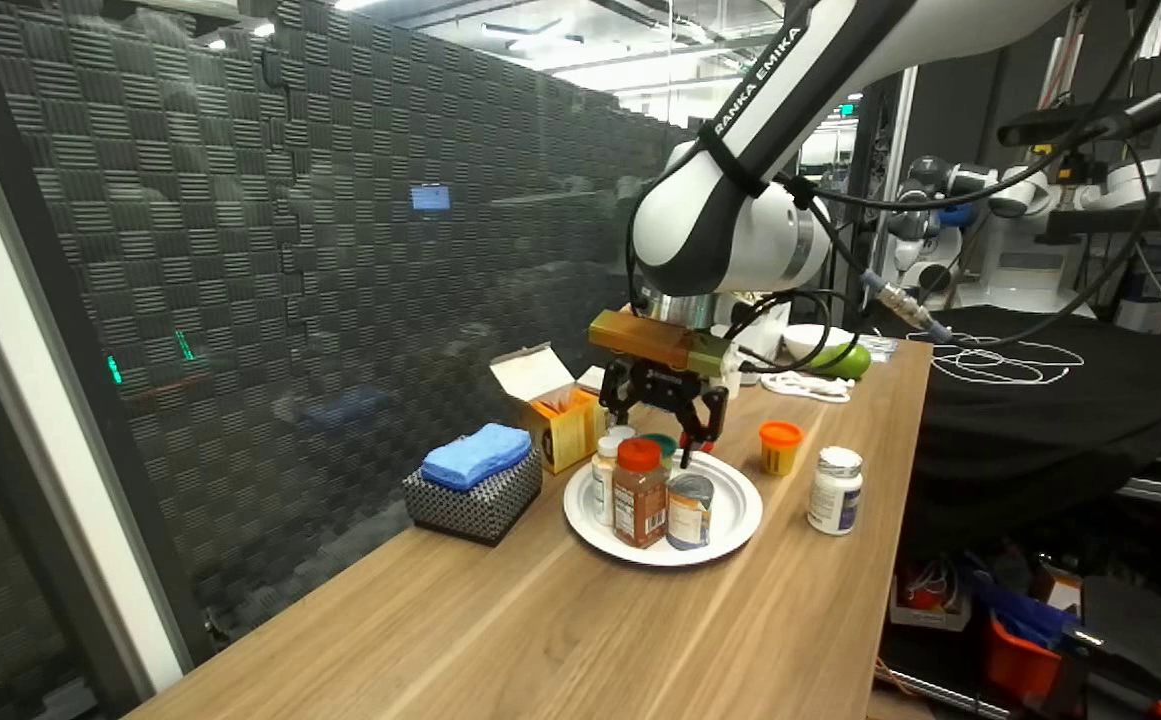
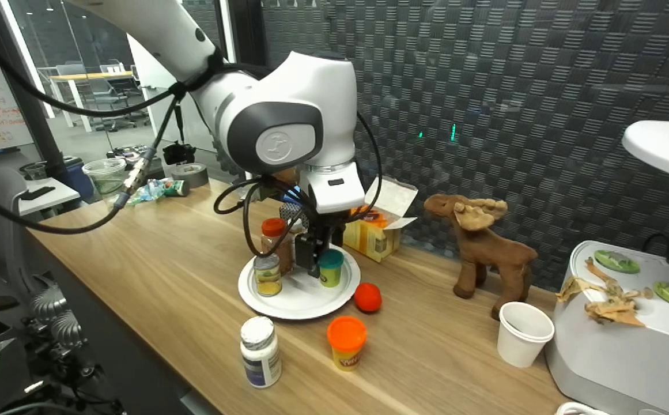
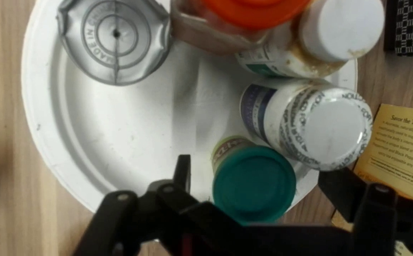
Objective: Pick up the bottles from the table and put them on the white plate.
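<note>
The white plate [image 1: 665,559] on the wooden table [image 1: 580,640] bears an amber-brown bottle with red cap [image 1: 639,500], a whitish bottle with white cap [image 1: 603,485] and a white bottle with blue label [image 3: 281,113], mostly hidden in the exterior views. A grey can [image 2: 268,276] and a green tub with teal lid [image 2: 330,268] also stand on it. Another white bottle [image 1: 834,492] stands upright on the table off the plate; it also shows in an exterior view [image 2: 261,351]. My gripper [image 1: 653,432] is open over the plate. In the wrist view its fingers [image 3: 258,177] are apart on either side of the teal lid, holding nothing.
An orange-lidded cup [image 2: 347,343] and a red ball [image 2: 367,297] lie near the plate. An open yellow carton [image 1: 568,430] and a patterned box with blue cloth [image 1: 475,490] stand along the wall side. A plush moose [image 2: 487,248], white cups [image 2: 523,334] and a grey appliance [image 2: 628,351] stand farther along.
</note>
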Action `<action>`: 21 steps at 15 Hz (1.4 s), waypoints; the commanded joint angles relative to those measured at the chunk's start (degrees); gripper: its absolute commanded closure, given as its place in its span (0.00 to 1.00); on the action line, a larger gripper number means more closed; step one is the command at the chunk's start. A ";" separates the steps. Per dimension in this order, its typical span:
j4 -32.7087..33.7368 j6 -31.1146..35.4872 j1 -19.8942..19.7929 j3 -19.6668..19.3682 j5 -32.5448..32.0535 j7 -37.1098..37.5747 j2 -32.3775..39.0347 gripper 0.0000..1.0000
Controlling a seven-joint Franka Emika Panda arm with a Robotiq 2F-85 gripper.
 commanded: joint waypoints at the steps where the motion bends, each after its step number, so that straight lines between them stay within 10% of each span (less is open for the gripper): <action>1: -1.27 -0.31 2.41 -2.72 -5.15 2.31 -3.99 0.00; 8: -8.15 -0.26 3.86 -5.86 -20.71 5.93 -19.61 0.00; 21: -31.01 -1.59 -3.76 2.19 -15.54 -18.81 -39.82 0.00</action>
